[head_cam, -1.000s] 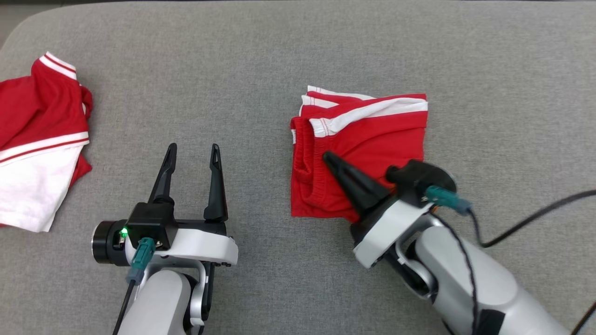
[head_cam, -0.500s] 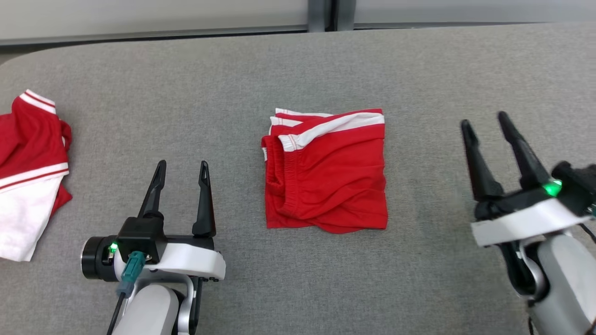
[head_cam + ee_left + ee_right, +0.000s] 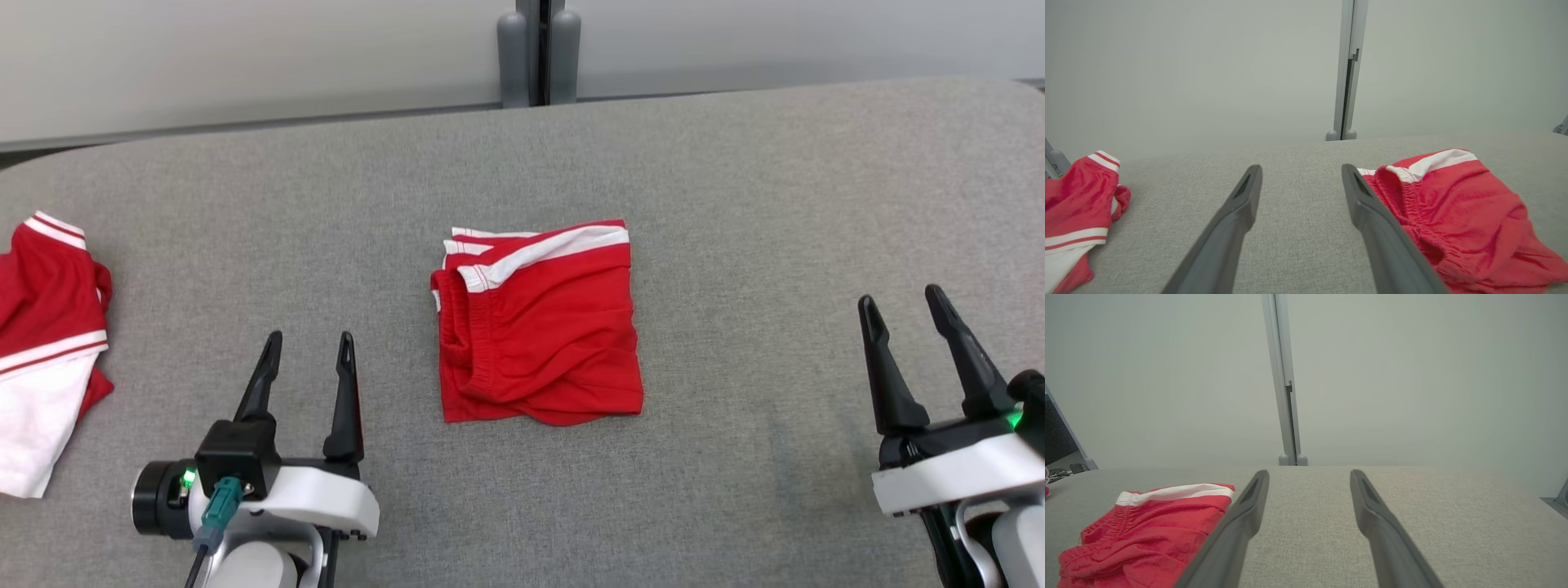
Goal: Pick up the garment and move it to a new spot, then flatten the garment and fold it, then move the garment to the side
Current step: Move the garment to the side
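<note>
Overhead, garment between left tool, right tool

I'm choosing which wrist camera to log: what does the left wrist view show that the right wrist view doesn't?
Left wrist view, not the right: the left gripper, fingers apart, and a red-and-white garment at its left edge. Right wrist view, not the left: the right gripper, fingers apart, and a dark panel at its left edge. Both: the folded red shorts, the gray table and the wall post.

no readable text, labels, brands or numbers on anything
</note>
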Motion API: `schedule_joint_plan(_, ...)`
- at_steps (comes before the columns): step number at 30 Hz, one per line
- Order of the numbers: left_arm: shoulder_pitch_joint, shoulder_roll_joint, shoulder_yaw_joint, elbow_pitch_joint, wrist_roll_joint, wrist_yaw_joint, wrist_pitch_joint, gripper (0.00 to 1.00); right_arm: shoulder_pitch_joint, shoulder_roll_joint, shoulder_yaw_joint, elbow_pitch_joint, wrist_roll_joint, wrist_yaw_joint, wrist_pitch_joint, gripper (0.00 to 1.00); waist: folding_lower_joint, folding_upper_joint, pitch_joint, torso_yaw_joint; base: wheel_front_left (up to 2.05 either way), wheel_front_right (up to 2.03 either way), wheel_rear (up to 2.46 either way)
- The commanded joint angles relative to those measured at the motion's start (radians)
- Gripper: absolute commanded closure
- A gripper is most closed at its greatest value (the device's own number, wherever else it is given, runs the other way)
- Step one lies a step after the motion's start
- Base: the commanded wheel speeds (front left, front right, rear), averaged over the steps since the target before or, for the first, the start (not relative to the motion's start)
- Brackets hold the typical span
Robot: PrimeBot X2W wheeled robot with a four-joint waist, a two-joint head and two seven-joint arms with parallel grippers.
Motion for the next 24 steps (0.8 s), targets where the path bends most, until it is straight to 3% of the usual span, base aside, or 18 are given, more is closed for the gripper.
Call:
schedule_joint_plan(1,0.02,0.006,0.002,0.0,-0.009,-0.003,0.005,0.0,0.027,0.004,-0.007,-0.011,-0.006,0.0,0.012,0.0,0.0,-0.0001,-0.031,-0.004,0.0,0.0,0.0)
schedule_joint_plan(24,0.186,0.064,0.009,-0.057,-0.044,0.023,0.056,0.0,0.225,0.063,-0.069,-0.136,-0.061,0.0,0.134,0.0,0.0,-0.0001,-0.186,0.003,0.0,0.0,0.0)
